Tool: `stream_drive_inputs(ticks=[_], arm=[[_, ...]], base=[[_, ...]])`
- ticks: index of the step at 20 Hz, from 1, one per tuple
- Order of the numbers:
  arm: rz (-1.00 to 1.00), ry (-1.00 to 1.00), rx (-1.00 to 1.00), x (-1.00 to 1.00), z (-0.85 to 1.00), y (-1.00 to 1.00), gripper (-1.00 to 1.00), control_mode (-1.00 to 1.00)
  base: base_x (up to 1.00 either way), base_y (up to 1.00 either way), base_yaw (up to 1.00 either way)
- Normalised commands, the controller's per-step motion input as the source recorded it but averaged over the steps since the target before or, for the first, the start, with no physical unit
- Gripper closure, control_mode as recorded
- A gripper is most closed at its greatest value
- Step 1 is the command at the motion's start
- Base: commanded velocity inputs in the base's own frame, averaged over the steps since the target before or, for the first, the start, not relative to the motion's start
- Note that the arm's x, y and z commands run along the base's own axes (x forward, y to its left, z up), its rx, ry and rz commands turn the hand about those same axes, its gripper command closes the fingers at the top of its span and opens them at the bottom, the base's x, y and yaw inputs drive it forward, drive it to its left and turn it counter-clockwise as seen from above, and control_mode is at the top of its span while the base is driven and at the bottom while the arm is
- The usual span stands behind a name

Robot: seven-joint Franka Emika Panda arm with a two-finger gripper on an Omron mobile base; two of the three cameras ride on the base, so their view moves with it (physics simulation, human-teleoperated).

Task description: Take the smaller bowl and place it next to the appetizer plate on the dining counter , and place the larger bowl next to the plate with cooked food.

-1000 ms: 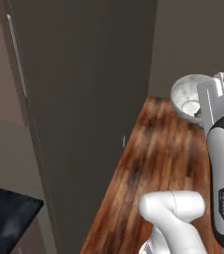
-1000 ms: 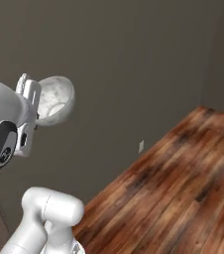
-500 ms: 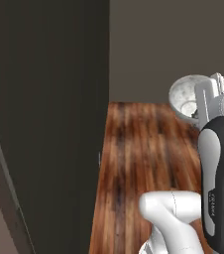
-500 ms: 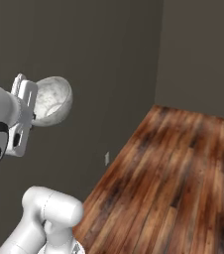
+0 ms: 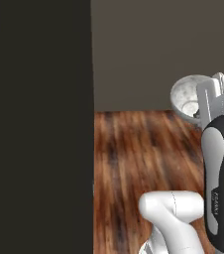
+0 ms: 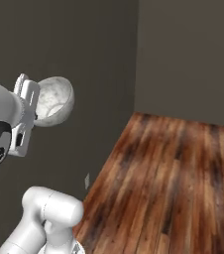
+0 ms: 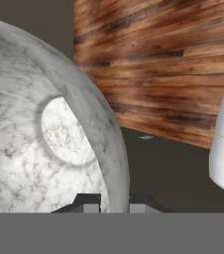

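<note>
Wooden floor (image 6: 173, 178) spreads below, dark wall (image 6: 59, 49) behind. Arm (image 5: 220, 188) carries the tool (image 7: 115, 202) up high, well above floor. Smaller bowl (image 6: 54, 101) tipped on its side, rim pinched betw. tool's fingers, clenched on it, bowl sticking out just past tool.

The smaller bowl (image 5: 188, 97) is seen at the right edge of the left base view and at the upper left of the right base view (image 6: 53, 100), held off the floor and tipped on its side. Its pale grey-white marbled inside (image 7: 39, 144) is shown at the left of the hand view, with the rim pinched between the jaws.
</note>
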Motion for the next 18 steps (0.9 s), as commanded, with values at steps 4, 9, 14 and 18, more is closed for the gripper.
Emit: stream_drive_inputs(ticks=[4, 9, 14, 18], arm=[[0.00, 0.00, 0.00, 0.00, 0.00, 0.00, 1.00, 1.00], [0.00, 0.00, 0.00, 0.00, 0.00, 0.00, 1.00, 1.00], [0.00, 0.00, 0.00, 0.00, 0.00, 0.00, 1.00, 1.00], [0.00, 0.00, 0.00, 0.00, 0.00, 0.00, 1.00, 1.00]], base=[[1.00, 0.17, -0.23], [1.00, 0.28, -0.37], [1.00, 0.22, -0.53], [0.64, 0.32, -0.81]])
